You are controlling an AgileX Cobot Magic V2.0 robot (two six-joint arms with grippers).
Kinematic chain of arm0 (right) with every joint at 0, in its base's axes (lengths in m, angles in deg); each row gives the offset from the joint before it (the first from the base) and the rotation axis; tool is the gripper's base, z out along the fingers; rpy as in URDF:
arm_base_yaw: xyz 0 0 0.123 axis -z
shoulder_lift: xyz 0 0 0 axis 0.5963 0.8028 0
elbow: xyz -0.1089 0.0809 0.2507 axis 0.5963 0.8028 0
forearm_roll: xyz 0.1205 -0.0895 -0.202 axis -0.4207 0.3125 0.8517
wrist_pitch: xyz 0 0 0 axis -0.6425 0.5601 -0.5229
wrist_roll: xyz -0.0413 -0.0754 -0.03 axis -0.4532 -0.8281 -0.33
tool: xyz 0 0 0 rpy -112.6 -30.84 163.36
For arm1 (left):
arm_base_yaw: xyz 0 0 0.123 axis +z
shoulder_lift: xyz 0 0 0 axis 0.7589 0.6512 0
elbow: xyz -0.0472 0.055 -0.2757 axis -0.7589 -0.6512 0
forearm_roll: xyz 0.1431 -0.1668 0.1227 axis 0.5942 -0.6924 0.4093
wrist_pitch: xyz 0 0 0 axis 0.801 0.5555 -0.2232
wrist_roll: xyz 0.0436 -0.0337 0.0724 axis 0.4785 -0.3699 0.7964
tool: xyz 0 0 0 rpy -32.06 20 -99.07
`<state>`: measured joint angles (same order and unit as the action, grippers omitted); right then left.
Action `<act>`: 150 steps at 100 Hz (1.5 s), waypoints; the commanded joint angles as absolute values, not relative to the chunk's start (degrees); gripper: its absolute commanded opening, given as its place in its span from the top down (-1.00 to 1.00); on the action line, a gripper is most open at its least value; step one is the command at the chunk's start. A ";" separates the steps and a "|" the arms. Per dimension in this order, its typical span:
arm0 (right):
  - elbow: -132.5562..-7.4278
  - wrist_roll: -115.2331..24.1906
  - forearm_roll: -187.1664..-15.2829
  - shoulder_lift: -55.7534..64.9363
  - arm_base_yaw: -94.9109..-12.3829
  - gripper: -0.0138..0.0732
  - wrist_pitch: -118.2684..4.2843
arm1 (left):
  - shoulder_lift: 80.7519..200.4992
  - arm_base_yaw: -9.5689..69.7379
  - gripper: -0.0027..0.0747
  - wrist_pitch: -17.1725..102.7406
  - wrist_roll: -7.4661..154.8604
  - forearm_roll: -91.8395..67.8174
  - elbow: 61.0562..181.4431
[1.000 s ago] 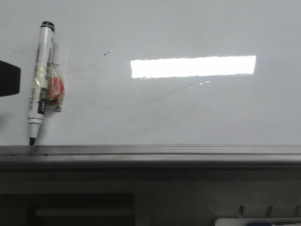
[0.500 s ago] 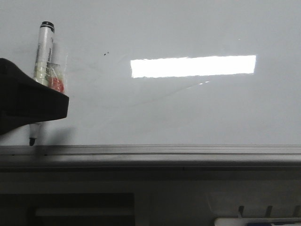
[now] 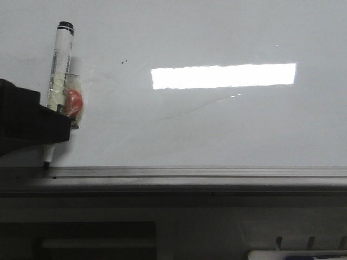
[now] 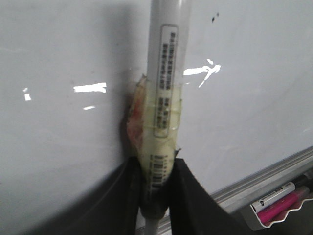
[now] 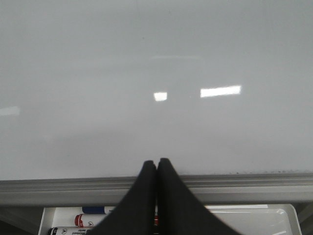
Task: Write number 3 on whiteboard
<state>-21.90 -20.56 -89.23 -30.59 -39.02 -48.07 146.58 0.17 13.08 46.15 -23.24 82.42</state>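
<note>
In the front view, the left gripper (image 3: 51,132) had closed on the marker (image 3: 60,76), tilting it; the whiteboard (image 3: 217,124) bore no 3 yet. Left wrist view: fingers (image 4: 188,196) clamped the marker. Right wrist view: right gripper (image 5: 156,169) hovered, fingers together, empty.

We see the whiteboard (image 3: 217,130) filling most of the view, with a bright rectangular glare (image 3: 223,76) across its upper middle and a grey rail (image 3: 195,176) along its lower edge. At far left our left gripper (image 3: 33,123), a dark block, covers the lower barrel of a white marker (image 3: 58,65) that stands nearly upright, black end up, its tip (image 3: 46,161) just above the rail. A red lump (image 3: 74,101) in clear tape clings to the marker's side. Two tiny dark specks (image 3: 124,62) sit nearby.
</note>
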 commanded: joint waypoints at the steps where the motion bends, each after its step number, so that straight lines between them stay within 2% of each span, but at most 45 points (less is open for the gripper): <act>1: -24.34 -20.67 -89.38 -29.84 -39.11 0.78 -52.54 | 146.66 0.16 0.99 10.58 46.06 -22.22 83.60; 22: -28.41 -25.11 -89.38 -29.73 -44.67 0.72 -49.69 | 146.55 0.16 0.99 14.09 46.06 -11.87 83.85; 44: -33.87 -31.09 -89.38 -25.86 -60.22 0.14 -47.54 | 144.94 0.16 0.99 15.10 46.06 -1.58 83.93; 51: -35.60 -31.09 -89.38 -22.79 -65.62 0.03 -47.01 | 144.06 0.16 0.99 15.10 46.06 2.78 83.93; 74: -41.60 -37.33 -88.48 -11.63 -81.90 0.02 -47.11 | 141.65 0.16 0.99 14.33 46.06 24.48 83.93; 90: -45.74 -37.33 -88.48 -6.06 -88.83 -0.05 -47.12 | 141.57 0.16 0.99 10.43 46.06 38.77 83.93; 114: -48.97 -37.33 -88.48 0.15 -92.29 -0.05 -54.43 | 141.57 0.16 0.99 8.80 46.06 44.14 83.93; 150: -52.49 -37.33 -87.23 8.20 -95.43 -0.05 -59.91 | 141.57 0.16 0.99 9.27 45.96 43.73 83.93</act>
